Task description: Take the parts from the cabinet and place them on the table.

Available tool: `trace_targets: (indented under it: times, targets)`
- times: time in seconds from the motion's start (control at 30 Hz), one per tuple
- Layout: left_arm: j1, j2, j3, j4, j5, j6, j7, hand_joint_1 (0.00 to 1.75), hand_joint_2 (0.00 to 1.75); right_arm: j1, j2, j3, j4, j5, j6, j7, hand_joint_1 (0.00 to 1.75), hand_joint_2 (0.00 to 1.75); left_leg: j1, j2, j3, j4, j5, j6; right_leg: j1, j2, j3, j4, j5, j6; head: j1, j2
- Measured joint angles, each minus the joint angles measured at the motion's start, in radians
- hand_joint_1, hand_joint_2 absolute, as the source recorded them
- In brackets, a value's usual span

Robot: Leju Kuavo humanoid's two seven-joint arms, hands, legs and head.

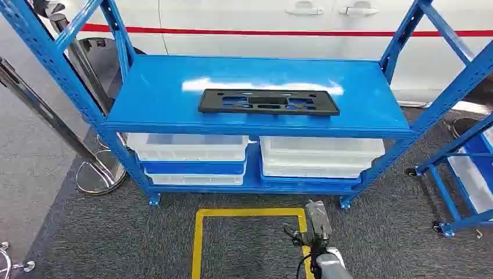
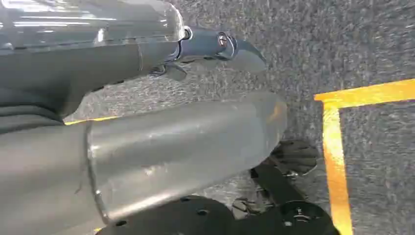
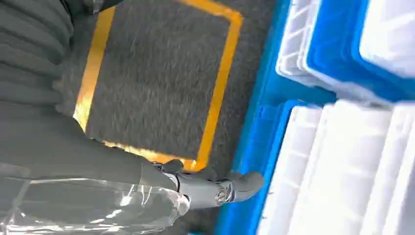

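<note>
Grey carpet floor (image 1: 87, 232) w/ yellow tape square (image 1: 200, 232) at 6 o'clock in head view; white vehicle body w/ red stripe (image 1: 261, 32) across 12 o'clock.

Item 1: blue steel rack (image 1: 372, 110), two levels, centre frame. Top shelf carries one flat black plastic part (image 1: 268, 102), long, w/ cut-out slots, lying flat near front edge, approx. mid-shelf.

Item 2: lower shelf holds white plastic bins (image 1: 192, 148) stacked w/ blue bins between, two stacks side by side; second stack (image 1: 317, 157) toward 3 o'clock of first.

Item 3: second blue rack on castors (image 1: 459, 174) at 3 o'clock, partly cut by frame edge, white bin inside.

Item 4: chrome stanchion post and round base (image 1: 102, 174) at 8 o'clock, beside rack leg.

Item 5: right robot hand (image 1: 317, 224) at 6 o'clock, low over the carpet just beside the tape square's corner, well below the top shelf. Right wrist view: thumb (image 3: 244, 183) extended, nothing held; how far the other fingers are spread, cannot tell. Lower-shelf bins near its tip.

Item 6: left robot hand (image 2: 215, 46), left wrist view, hangs over carpet near yellow tape; fingers stretched out, not curled, nothing in it.

Black part not touched by either robot hand.
</note>
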Motion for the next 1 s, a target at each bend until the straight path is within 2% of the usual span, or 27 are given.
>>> trace_targets:
  times: [0.07, 0.1, 0.13, 0.17, 0.27, 0.3, 0.33, 0.37, 0.4, 0.47, 0.5, 0.53, 0.57, 0.6, 0.63, 0.67, 0.7, 0.8, 0.83, 0.87, 0.9, 0.97, 1.0]
  targets:
    - [0.0, -0.002, 0.005, 0.003, -0.004, 0.0, 0.003, 0.0, 0.0, -0.01, 0.007, 0.056, -0.013, 0.032, -0.032, 0.006, 0.0, 1.75, -0.004, -0.001, 0.003, 0.001, -0.001, 0.0, 0.003, 0.0, 0.059, -0.134, 0.087, -0.012, 0.0, 0.0]
    - [0.0, -0.004, 0.007, 0.004, -0.008, 0.0, 0.003, 0.0, 0.0, -0.019, 0.01, 0.09, -0.019, 0.05, -0.049, 0.009, 0.0, 1.75, -0.006, -0.001, 0.005, 0.002, -0.002, -0.002, 0.009, 0.001, 0.103, -0.229, 0.133, -0.024, 0.0, 0.0]
    - [0.0, -0.01, 0.008, 0.005, -0.009, -0.001, 0.003, 0.0, 0.0, -0.029, 0.01, 0.117, -0.026, 0.064, -0.063, 0.012, 0.0, 1.75, -0.007, 0.0, 0.003, 0.001, -0.003, -0.003, 0.015, 0.001, 0.126, -0.278, 0.129, -0.038, 0.0, 0.0]
    - [-0.004, -0.012, 0.01, 0.006, -0.01, -0.001, 0.004, 0.0, 0.0, -0.038, 0.013, 0.154, -0.032, 0.084, -0.082, 0.02, 0.0, 1.75, -0.012, 0.0, -0.003, 0.006, -0.005, -0.008, 0.017, 0.0, 0.128, -0.3, 0.128, -0.036, 0.0, 0.0]
    - [-0.005, -0.015, 0.014, 0.006, -0.014, -0.001, 0.004, 0.0, 0.0, -0.044, 0.015, 0.207, -0.047, 0.116, -0.112, 0.036, 0.0, 1.75, -0.006, 0.001, -0.005, 0.002, -0.002, -0.017, 0.021, 0.001, 0.125, -0.296, 0.129, -0.036, 0.0, 0.0]
    - [-0.006, -0.015, 0.015, 0.007, -0.019, -0.001, 0.004, 0.0, 0.0, -0.045, 0.018, 0.237, -0.056, 0.133, -0.128, 0.045, 0.0, 1.75, -0.007, 0.001, -0.002, -0.001, -0.001, -0.023, 0.02, 0.002, 0.126, -0.302, 0.131, -0.04, 0.0, 0.0]
    - [-0.006, -0.015, 0.015, 0.007, -0.02, -0.001, 0.003, 0.0, 0.0, -0.047, 0.022, 0.27, -0.067, 0.15, -0.143, 0.055, 0.0, 1.75, -0.008, 0.002, -0.006, 0.004, -0.009, -0.029, 0.003, -0.002, 0.135, -0.316, 0.14, -0.046, 0.0, 0.0]
    - [-0.006, -0.015, 0.015, 0.008, -0.022, -0.001, 0.001, 0.0, 0.0, -0.05, 0.023, 0.299, -0.078, 0.167, -0.156, 0.064, 0.0, 1.75, -0.008, 0.002, -0.012, 0.027, -0.028, -0.035, 0.005, -0.001, 0.138, -0.323, 0.142, -0.049, 0.0, 0.0]
    - [-0.007, -0.016, 0.016, 0.01, -0.023, 0.0, -0.001, 0.0, 0.0, -0.054, 0.026, 0.33, -0.09, 0.186, -0.17, 0.073, 0.0, 1.75, -0.005, 0.001, -0.038, 0.084, -0.064, -0.039, 0.005, -0.002, 0.138, -0.323, 0.143, -0.053, -0.001, 0.0]
    - [-0.009, -0.017, 0.016, 0.011, -0.028, -0.001, -0.004, 0.0, 0.0, -0.058, 0.029, 0.384, -0.108, 0.222, -0.193, 0.097, 0.0, 1.75, 0.003, 0.002, -0.118, 0.25, -0.137, -0.05, 0.005, -0.004, 0.137, -0.322, 0.143, -0.054, 0.0, 0.0]
    - [-0.008, -0.018, 0.016, 0.011, -0.031, -0.001, -0.005, 0.0, 0.0, -0.059, 0.028, 0.412, -0.118, 0.242, -0.205, 0.111, 0.0, 1.75, 0.006, 0.002, -0.146, 0.307, -0.148, -0.055, 0.005, -0.005, 0.137, -0.321, 0.142, -0.054, 0.0, 0.0]
    - [-0.007, -0.018, 0.017, 0.011, -0.034, -0.001, -0.006, 0.0, 0.0, -0.059, 0.028, 0.441, -0.127, 0.261, -0.216, 0.124, 0.0, 1.75, 0.01, 0.002, -0.151, 0.311, -0.134, -0.058, 0.005, -0.004, 0.137, -0.32, 0.142, -0.054, 0.0, 0.0]
    - [-0.007, -0.018, 0.017, 0.011, -0.037, -0.001, -0.006, 0.0, 0.0, -0.06, 0.028, 0.466, -0.137, 0.278, -0.227, 0.136, 0.0, 1.75, 0.013, 0.002, -0.132, 0.263, -0.095, -0.061, 0.004, -0.003, 0.138, -0.318, 0.141, -0.053, -0.001, 0.0]
    - [-0.008, -0.018, 0.018, 0.011, -0.041, 0.0, -0.008, 0.0, 0.0, -0.062, 0.029, 0.495, -0.149, 0.299, -0.238, 0.149, 0.0, 1.75, 0.015, 0.002, -0.094, 0.183, -0.048, -0.061, 0.002, -0.002, 0.139, -0.315, 0.139, -0.05, 0.0, 0.0]
    - [-0.01, -0.018, 0.018, 0.011, -0.042, 0.0, -0.011, 0.0, 0.0, -0.067, 0.029, 0.522, -0.162, 0.32, -0.249, 0.163, 0.0, 1.75, 0.018, 0.004, -0.042, 0.075, 0.005, -0.061, 0.001, 0.0, 0.14, -0.31, 0.135, -0.045, -0.001, 0.0]
    - [-0.012, -0.019, 0.019, 0.012, -0.043, 0.0, -0.013, 0.0, 0.0, -0.072, 0.028, 0.547, -0.174, 0.339, -0.262, 0.177, 0.0, 1.75, 0.018, 0.004, -0.016, 0.012, 0.008, -0.058, 0.0, 0.0, 0.137, -0.305, 0.131, -0.04, 0.0, 0.0]
    - [-0.015, -0.02, 0.021, 0.013, -0.045, 0.0, -0.015, 0.0, 0.0, -0.079, 0.028, 0.573, -0.185, 0.359, -0.275, 0.192, 0.0, 1.75, 0.011, 0.003, -0.011, 0.003, 0.003, -0.053, 0.007, 0.001, 0.131, -0.298, 0.129, -0.034, 0.0, 0.0]
    - [-0.017, -0.023, 0.023, 0.013, -0.053, 0.0, -0.021, 0.0, 0.0, -0.09, 0.028, 0.66, -0.218, 0.416, -0.306, 0.231, 0.0, 1.75, 0.007, 0.001, -0.018, 0.008, 0.007, -0.038, 0.007, 0.001, 0.13, -0.306, 0.137, -0.02, 0.0, 0.0]
    - [-0.018, -0.025, 0.023, 0.013, -0.056, 0.0, -0.022, 0.0, 0.0, -0.094, 0.028, 0.686, -0.229, 0.435, -0.315, 0.243, 0.0, 1.75, 0.015, 0.002, -0.014, -0.004, 0.014, -0.028, 0.007, 0.003, 0.129, -0.303, 0.133, -0.014, 0.0, 0.0]
    - [-0.019, -0.026, 0.023, 0.013, -0.059, 0.0, -0.023, 0.0, 0.0, -0.096, 0.027, 0.713, -0.242, 0.455, -0.328, 0.258, 0.0, 1.75, 0.016, 0.003, -0.012, -0.007, 0.017, -0.021, 0.002, 0.003, 0.125, -0.285, 0.117, -0.011, 0.0, 0.0]
    - [-0.021, -0.028, 0.024, 0.013, -0.062, 0.0, -0.025, 0.0, 0.0, -0.102, 0.027, 0.738, -0.252, 0.474, -0.34, 0.272, 0.0, 1.75, 0.016, 0.003, -0.015, -0.008, 0.019, -0.014, 0.003, 0.003, 0.098, -0.23, 0.079, -0.008, 0.0, 0.0]
    - [-0.023, -0.031, 0.025, 0.014, -0.064, 0.0, -0.027, 0.0, 0.0, -0.107, 0.025, 0.794, -0.271, 0.512, -0.363, 0.3, 0.0, 1.75, 0.015, 0.004, -0.018, -0.007, 0.019, -0.012, 0.002, 0.003, 0.023, -0.068, 0.001, -0.002, 0.0, 0.0]
    - [-0.023, -0.031, 0.026, 0.014, -0.067, 0.0, -0.029, 0.0, 0.0, -0.107, 0.023, 0.822, -0.278, 0.532, -0.373, 0.312, 0.0, 1.75, 0.014, 0.004, -0.019, -0.007, 0.019, -0.012, 0.002, 0.003, -0.01, -0.001, -0.019, 0.0, 0.0, 0.0]
